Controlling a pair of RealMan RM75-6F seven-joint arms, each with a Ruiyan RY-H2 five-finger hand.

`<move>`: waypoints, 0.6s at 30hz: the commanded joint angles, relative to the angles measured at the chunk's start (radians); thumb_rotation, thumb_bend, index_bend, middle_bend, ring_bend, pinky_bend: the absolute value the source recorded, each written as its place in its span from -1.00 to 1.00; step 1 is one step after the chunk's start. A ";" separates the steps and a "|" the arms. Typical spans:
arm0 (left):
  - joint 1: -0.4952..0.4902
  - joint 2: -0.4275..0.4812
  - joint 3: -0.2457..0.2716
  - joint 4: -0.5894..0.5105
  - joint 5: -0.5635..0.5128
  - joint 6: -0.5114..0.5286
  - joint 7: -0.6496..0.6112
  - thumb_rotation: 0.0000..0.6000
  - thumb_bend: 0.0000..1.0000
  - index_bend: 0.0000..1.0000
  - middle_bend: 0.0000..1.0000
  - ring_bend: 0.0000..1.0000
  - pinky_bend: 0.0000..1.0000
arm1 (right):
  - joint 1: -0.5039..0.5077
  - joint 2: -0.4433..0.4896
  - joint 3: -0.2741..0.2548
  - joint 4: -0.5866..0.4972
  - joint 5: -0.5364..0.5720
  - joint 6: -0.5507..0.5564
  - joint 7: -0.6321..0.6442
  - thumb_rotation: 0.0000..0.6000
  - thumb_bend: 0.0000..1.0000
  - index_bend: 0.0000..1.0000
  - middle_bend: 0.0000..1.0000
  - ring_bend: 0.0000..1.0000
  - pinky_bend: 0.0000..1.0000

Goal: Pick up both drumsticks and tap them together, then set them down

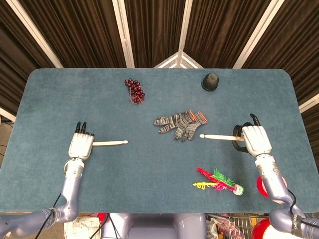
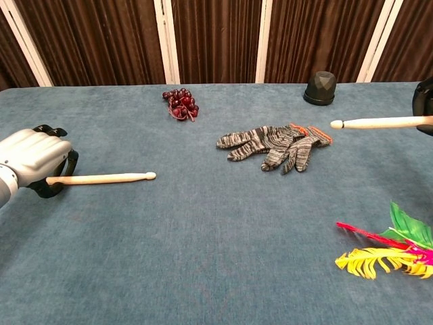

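One wooden drumstick (image 1: 109,143) (image 2: 101,179) lies flat on the blue table at the left, tip pointing right. My left hand (image 1: 80,145) (image 2: 34,164) sits over its butt end with fingers curled around it. The other drumstick (image 1: 219,137) (image 2: 379,122) is held level above the table at the right, its tip pointing left toward the glove. My right hand (image 1: 255,139) grips its butt end. In the chest view only a dark edge of the right hand (image 2: 426,101) shows at the frame border.
A grey knit glove pair (image 1: 180,123) (image 2: 274,143) lies mid-table, just left of the raised stick's tip. A bunch of dark red grapes (image 1: 134,89) and a black cup (image 1: 211,81) sit at the back. A feathered shuttlecock (image 1: 219,180) lies front right.
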 commanded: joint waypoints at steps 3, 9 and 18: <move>0.000 0.001 -0.001 -0.002 0.004 0.004 0.003 1.00 0.01 0.05 -0.02 -0.89 -1.00 | 0.000 0.001 0.000 0.000 -0.001 0.000 0.001 1.00 -0.21 0.41 0.15 -0.26 -0.93; 0.001 -0.001 0.003 -0.002 0.009 0.010 0.016 1.00 0.02 0.17 0.09 -0.84 -1.00 | -0.003 0.005 0.000 -0.007 -0.006 0.006 0.002 1.00 -0.21 0.41 0.15 -0.26 -0.93; 0.002 -0.015 0.004 0.023 0.003 0.006 0.030 1.00 0.03 0.26 0.17 -0.80 -1.00 | -0.004 0.007 0.000 -0.002 -0.008 0.009 0.002 1.00 -0.21 0.41 0.15 -0.26 -0.93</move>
